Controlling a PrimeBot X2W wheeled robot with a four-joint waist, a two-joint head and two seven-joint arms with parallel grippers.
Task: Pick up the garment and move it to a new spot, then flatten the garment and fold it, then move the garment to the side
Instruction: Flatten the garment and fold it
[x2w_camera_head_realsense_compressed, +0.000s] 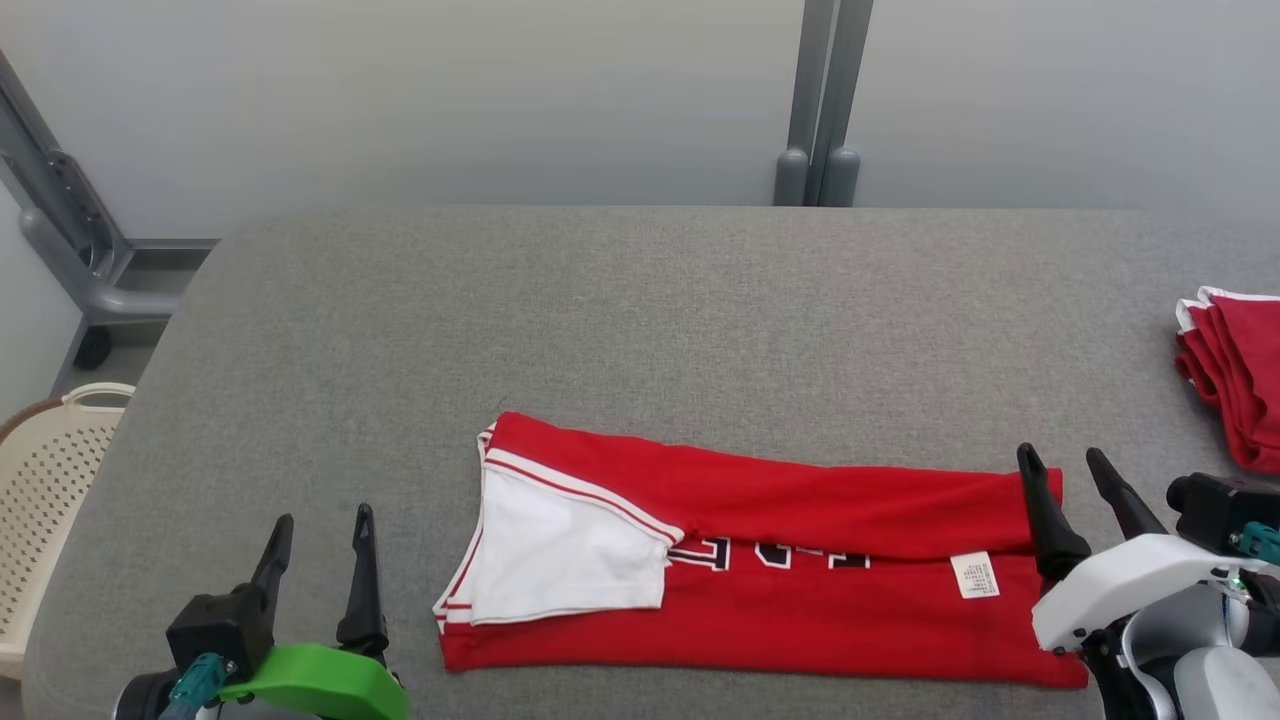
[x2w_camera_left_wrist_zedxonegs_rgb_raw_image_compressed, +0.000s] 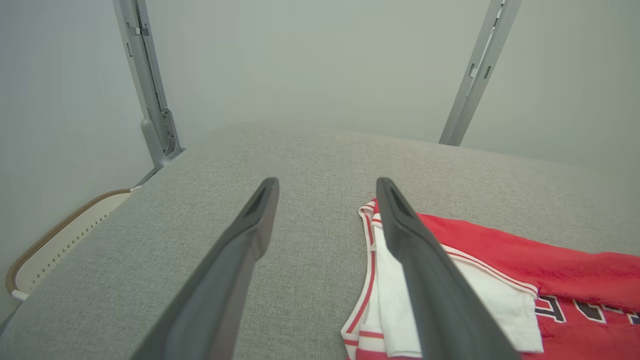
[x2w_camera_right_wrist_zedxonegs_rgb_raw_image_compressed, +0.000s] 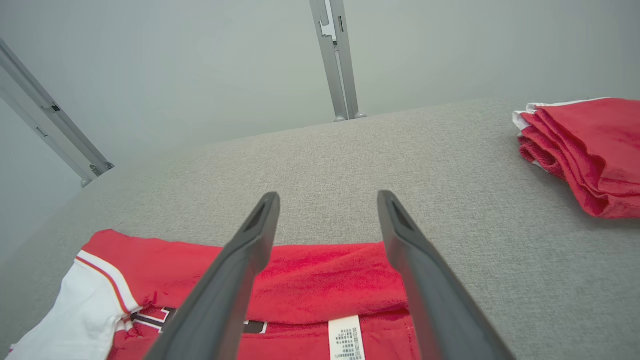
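Observation:
The garment (x2w_camera_head_realsense_compressed: 780, 570) is a red jersey with white trim and dark letters, folded into a long strip across the front of the grey table (x2w_camera_head_realsense_compressed: 640, 320). Its white sleeve end (x2w_camera_left_wrist_zedxonegs_rgb_raw_image_compressed: 395, 300) lies at the left, and a white label (x2w_camera_right_wrist_zedxonegs_rgb_raw_image_compressed: 346, 336) shows near its right end. My left gripper (x2w_camera_head_realsense_compressed: 318, 525) is open, just left of the garment's white end, with nothing between its fingers. My right gripper (x2w_camera_head_realsense_compressed: 1068, 462) is open above the garment's right edge, holding nothing. In the right wrist view the red fold (x2w_camera_right_wrist_zedxonegs_rgb_raw_image_compressed: 320, 280) lies between and below the fingers.
A second folded red garment (x2w_camera_head_realsense_compressed: 1235, 375) lies at the table's right edge, also seen in the right wrist view (x2w_camera_right_wrist_zedxonegs_rgb_raw_image_compressed: 585, 150). A cream perforated basket (x2w_camera_head_realsense_compressed: 45, 480) stands off the table's left side. Grey frame posts (x2w_camera_head_realsense_compressed: 820, 110) rise behind the table.

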